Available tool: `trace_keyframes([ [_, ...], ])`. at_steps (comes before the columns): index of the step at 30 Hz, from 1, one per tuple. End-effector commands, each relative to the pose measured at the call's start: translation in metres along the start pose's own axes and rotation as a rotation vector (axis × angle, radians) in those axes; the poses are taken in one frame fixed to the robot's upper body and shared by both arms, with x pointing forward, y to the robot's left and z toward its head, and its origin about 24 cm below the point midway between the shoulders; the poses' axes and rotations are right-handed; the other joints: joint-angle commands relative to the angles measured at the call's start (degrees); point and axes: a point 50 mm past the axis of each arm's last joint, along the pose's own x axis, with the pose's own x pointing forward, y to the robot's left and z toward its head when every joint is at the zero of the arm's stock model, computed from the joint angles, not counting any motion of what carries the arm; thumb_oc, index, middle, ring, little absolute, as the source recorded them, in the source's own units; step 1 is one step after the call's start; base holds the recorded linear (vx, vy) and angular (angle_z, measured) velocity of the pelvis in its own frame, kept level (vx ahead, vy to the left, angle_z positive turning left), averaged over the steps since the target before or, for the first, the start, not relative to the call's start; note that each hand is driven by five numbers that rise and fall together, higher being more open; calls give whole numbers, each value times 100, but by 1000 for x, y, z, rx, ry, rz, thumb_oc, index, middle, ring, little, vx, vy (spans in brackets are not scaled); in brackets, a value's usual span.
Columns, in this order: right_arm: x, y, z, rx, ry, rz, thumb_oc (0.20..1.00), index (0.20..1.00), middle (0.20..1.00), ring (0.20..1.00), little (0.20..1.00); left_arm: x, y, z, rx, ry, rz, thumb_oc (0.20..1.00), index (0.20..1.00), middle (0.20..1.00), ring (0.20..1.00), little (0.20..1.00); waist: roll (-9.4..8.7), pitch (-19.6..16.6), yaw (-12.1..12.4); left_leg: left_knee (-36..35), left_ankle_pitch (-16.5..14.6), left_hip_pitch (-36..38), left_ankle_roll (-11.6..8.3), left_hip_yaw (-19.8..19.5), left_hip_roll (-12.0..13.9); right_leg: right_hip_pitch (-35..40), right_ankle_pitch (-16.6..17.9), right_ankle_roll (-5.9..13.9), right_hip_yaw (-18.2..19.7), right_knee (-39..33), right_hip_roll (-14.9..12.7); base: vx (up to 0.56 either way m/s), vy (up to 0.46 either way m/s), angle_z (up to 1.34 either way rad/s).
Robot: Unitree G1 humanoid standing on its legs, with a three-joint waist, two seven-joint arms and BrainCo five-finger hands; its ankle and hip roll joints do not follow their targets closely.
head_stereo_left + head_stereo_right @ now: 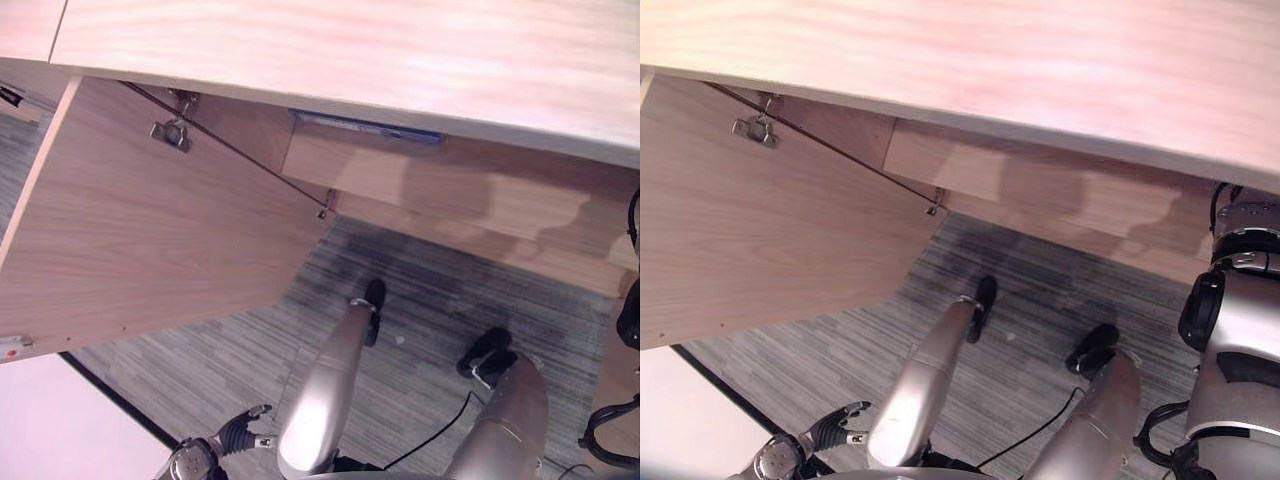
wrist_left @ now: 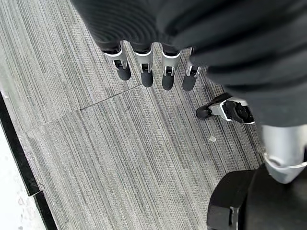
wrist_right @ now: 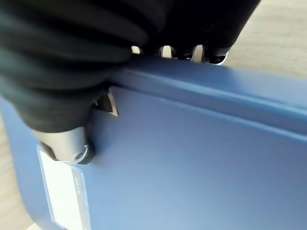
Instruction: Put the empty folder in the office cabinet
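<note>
You are looking down at a grey striped carpet in front of a wooden cabinet with its door swung open. The blue folder is in your right hand, thumb on its face and fingers hooked over its top edge, and a blue edge shows inside the cabinet. Your left hand hangs over the carpet with straight fingers, holding nothing

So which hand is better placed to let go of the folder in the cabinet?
Right. The right hand grips the blue folder, thumb on its face. The left hand hangs open above the carpet.
</note>
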Motion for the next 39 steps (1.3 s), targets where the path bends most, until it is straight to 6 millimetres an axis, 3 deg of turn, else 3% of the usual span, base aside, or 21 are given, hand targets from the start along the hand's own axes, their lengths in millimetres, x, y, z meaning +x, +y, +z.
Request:
trace_keyframes([
  [1, 0, 17, 20, 51, -71, 90, 200, 200, 200, 200, 200, -9, 15, -17, 39, 74, 21, 1000, 1000, 1000, 1000, 1000, -91, -16, 139, 511, -1098, 176, -98, -273, 268, 276, -800, 448, 248, 188, 194, 0, 0, 0],
  [7, -3, 25, 13, 59, -56, 109, 200, 200, 200, 200, 200, -8, 19, -17, 51, 78, 33, 1000, 1000, 1000, 1000, 1000, -145, -15, 118, 595, -1138, 56, -76, -314, 232, 150, -863, 393, 275, 288, 211, 0, 0, 0],
  [8, -4, 25, 11, 56, -52, 108, 288, 288, 288, 288, 288, -8, 20, -16, 53, 77, 35, 1000, 1000, 1000, 1000, 1000, -149, -11, 115, 606, -1140, 47, -76, -317, 226, 148, -863, 384, 282, 296, 213, 0, 0, 0],
  [9, -4, 25, 11, 56, -51, 108, 325, 325, 325, 325, 325, -8, 20, -16, 53, 77, 35, 1000, 1000, 1000, 1000, 1000, -151, -10, 113, 610, -1142, 44, -76, -317, 225, 145, -865, 383, 283, 300, 212, 0, 0, 0],
  [10, -4, 24, 8, 54, -42, 107, 514, 514, 514, 514, 514, -7, 21, -14, 52, 70, 41, 1000, 1000, 1000, 1000, 1000, -166, -15, 108, 610, -1147, 38, -77, -311, 211, 148, -888, 361, 276, 302, 213, 0, 0, 0],
  [11, -4, 25, 7, 54, -38, 109, 580, 580, 580, 580, 580, -7, 22, -14, 49, 70, 44, 1000, 1000, 1000, 1000, 1000, -176, -19, 108, 608, -1151, 42, -78, -314, 209, 152, -895, 350, 277, 310, 214, 0, 0, 0],
  [12, -5, 26, 7, 54, -37, 110, 592, 592, 592, 592, 592, -7, 23, -14, 43, 67, 49, 1000, 1000, 1000, 1000, 1000, -183, -19, 107, 607, -1157, 46, -81, -313, 209, 152, -898, 340, 275, 311, 217, 0, 0, 0],
  [13, -5, 28, 7, 53, -35, 113, 875, 875, 875, 875, 875, -7, 24, -14, 41, 68, 51, 1000, 1000, 1000, 1000, 1000, -189, -16, 106, 610, -1161, 48, -82, -315, 208, 148, -904, 333, 276, 314, 224, 0, 0, 0],
  [14, -5, 28, 6, 56, -33, 112, 1000, 1000, 1000, 1000, 1000, -7, 24, -14, 38, 69, 53, 1000, 1000, 1000, 1000, 1000, -185, -18, 104, 604, -1166, 54, -82, -319, 210, 142, -917, 328, 278, 320, 228, 0, 0, 0],
  [26, -4, 22, -3, -88, 31, 25, 1000, 1000, 1000, 1000, 1000, -4, 26, -7, 56, 48, 57, 1000, 1000, 1000, 1000, 1000, -312, 2, 79, 461, -1148, 132, -94, -335, 240, 192, -925, 277, 272, 281, 284, -2, -6, 0],
  [32, -6, 12, -14, -236, 97, -80, 1000, 1000, 1000, 1000, 1000, 7, 24, 9, 97, 10, 57, 1000, 1000, 1000, 1000, 1000, -404, 30, 25, 218, -1087, 239, -106, -340, 286, 267, -860, 259, 226, 124, 328, 0, 0, 0],
  [39, -11, -22, -34, -347, 211, -300, 1000, 1000, 1000, 1000, 1000, 19, 20, 23, 154, -7, 87, 1000, 1000, 1000, 1000, 1000, -446, 1, -34, 3, -1029, 357, -80, -335, 322, 370, -815, 260, 163, -4, 361, 0, 0, 0],
])
